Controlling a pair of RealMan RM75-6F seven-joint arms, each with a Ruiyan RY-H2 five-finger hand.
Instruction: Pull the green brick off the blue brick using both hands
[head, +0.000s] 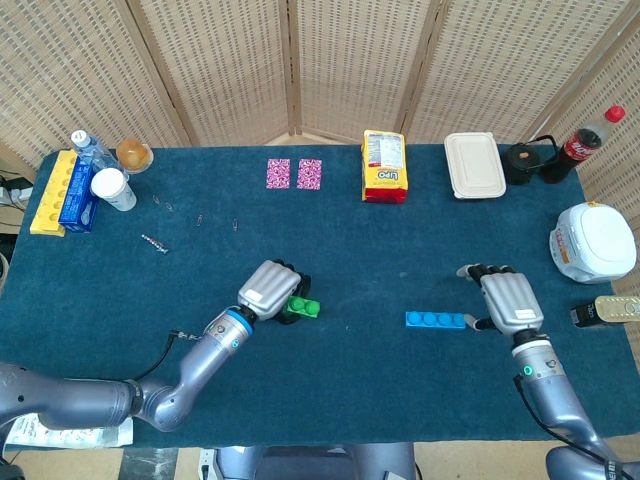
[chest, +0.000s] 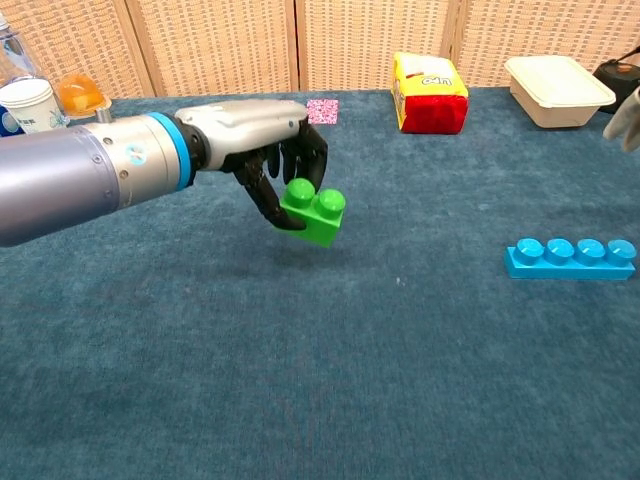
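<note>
1. Left hand (head: 272, 290) grasps the green brick (head: 301, 307); in the chest view its dark fingers (chest: 262, 187) wrap the brick's back, studs up, brick slightly tilted, apparently just above the blue cloth of the table (head: 360, 250).
2. Blue brick (head: 435, 320) lies flat on the cloth, separated from the green brick, well apart to its right. Bare cloth between the two.
3. Right hand (head: 510, 300) is released: fingers spread, holding nothing, just right of the blue brick's end. No contact with the brick.
4. Far edge of table carries, left to right: two pink cards (head: 294, 173), yellow-red snack bag (head: 384, 166), white lidded box (head: 474, 165), dark cup (head: 519, 163), cola bottle (head: 585, 142).
5. Left edge: yellow tray (head: 50, 192), white cup (head: 111, 188), water bottle (head: 90, 148).
6. Right edge: white round container (head: 594, 241), close to the right hand's side.
7. Wide open cloth lies toward the near edge, in front of both hands.
</note>
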